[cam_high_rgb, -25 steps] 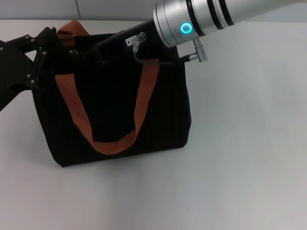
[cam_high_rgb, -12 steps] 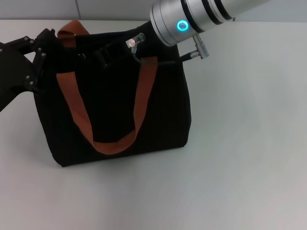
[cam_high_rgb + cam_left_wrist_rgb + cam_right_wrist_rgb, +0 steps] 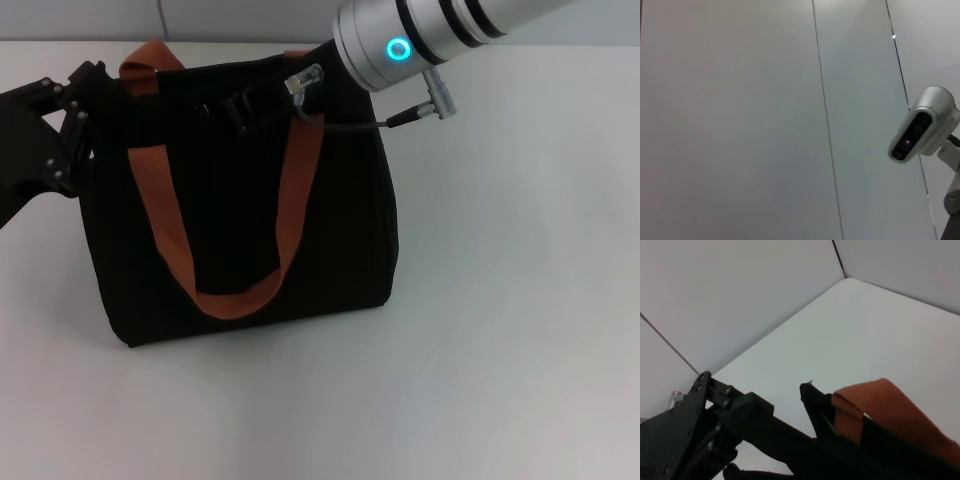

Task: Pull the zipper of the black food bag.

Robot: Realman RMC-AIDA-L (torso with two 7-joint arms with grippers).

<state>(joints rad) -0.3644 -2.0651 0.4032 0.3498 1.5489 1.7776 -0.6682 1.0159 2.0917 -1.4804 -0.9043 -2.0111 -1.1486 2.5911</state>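
Note:
The black food bag [image 3: 240,230] stands upright on the white table, left of centre in the head view, with an orange-brown strap [image 3: 160,220] hanging down its front. My left gripper [image 3: 75,125] is at the bag's top left corner and is shut on the fabric there. The right wrist view shows it [image 3: 740,415] beside the bag's corner [image 3: 812,400] and a strap [image 3: 880,407]. My right gripper [image 3: 235,108] reaches from the upper right over the bag's top edge. The zipper is hidden among the dark parts.
The white table [image 3: 500,300] stretches to the right of and in front of the bag. The right arm's silver wrist with a cyan ring [image 3: 398,47] and a cable hangs over the bag's right top. The left wrist view shows only wall panels and a grey camera head [image 3: 922,125].
My right arm has moved to the right along the bag's top, its gripper with it. The bag's top has shifted slightly. My left gripper has stayed at the corner.

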